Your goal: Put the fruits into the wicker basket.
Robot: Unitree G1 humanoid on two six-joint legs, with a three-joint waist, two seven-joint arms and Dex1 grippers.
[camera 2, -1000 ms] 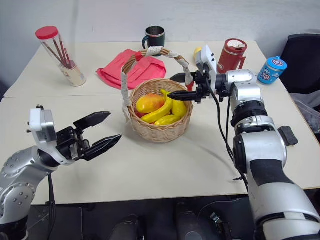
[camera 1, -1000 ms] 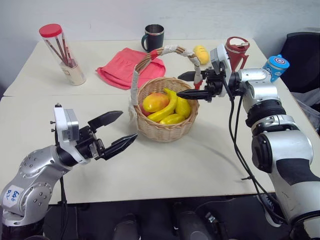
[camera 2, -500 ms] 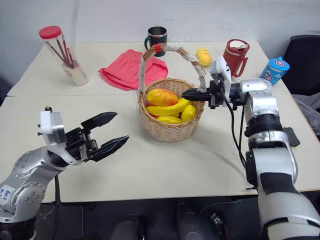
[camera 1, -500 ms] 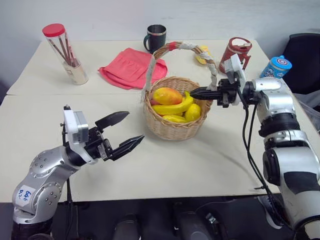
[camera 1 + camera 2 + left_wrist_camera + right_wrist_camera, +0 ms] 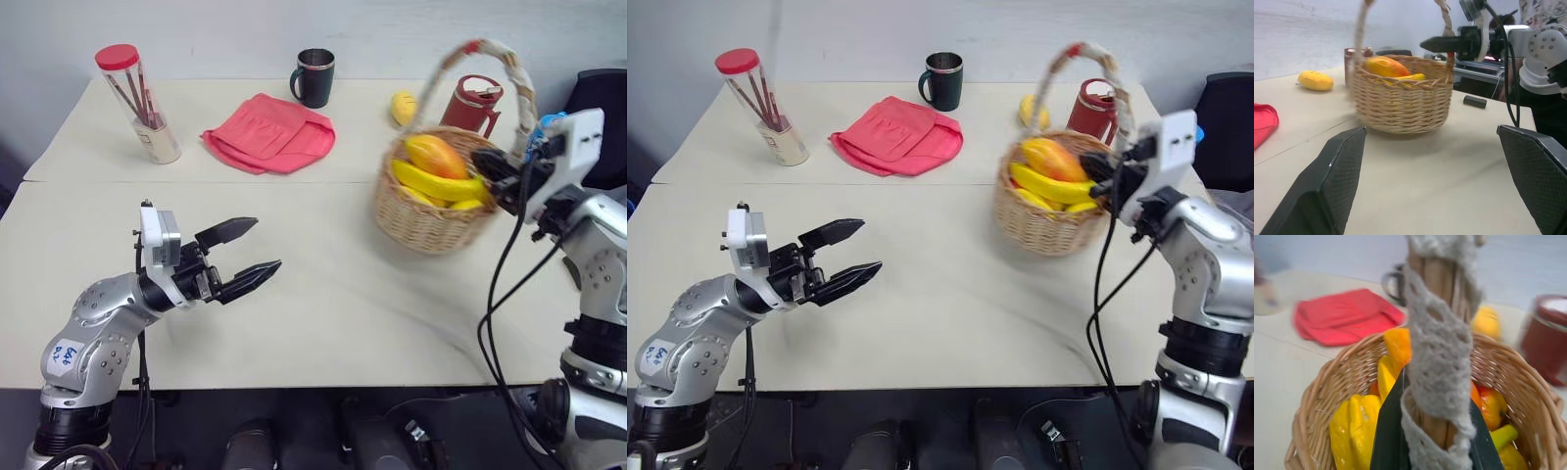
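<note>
**Inspector:** State of the grippers?

**Assistant:** Right gripper (image 5: 1109,179) is clamped shut on the basket (image 5: 431,211) handle, low on the near side; the right wrist view shows the cloth-wrapped handle (image 5: 1442,357) pinched between its fingers. Left gripper (image 5: 247,262) stands wide open, empty, well apart from the basket.

**Inspector:** Fruit?

**Assistant:** Mango (image 5: 436,155) and banana (image 5: 431,183) lie inside the basket, just ahead of the right gripper. A small yellow item (image 5: 400,106) sits on the bench (image 5: 323,294) beyond it, near the red jug (image 5: 472,101).

**Inspector:** Risks?

**Assistant:** The basket appears tilted and blurred. Held at one point on the handle, it could swing, tip fruit out, or slip through the fingers. It could also knock the jug.

**Inspector:** Unclear points?

**Assistant:** Whether the base touches the bench cannot be told. A red-orange piece shows under the handle; I cannot confirm it is the peach.
</note>
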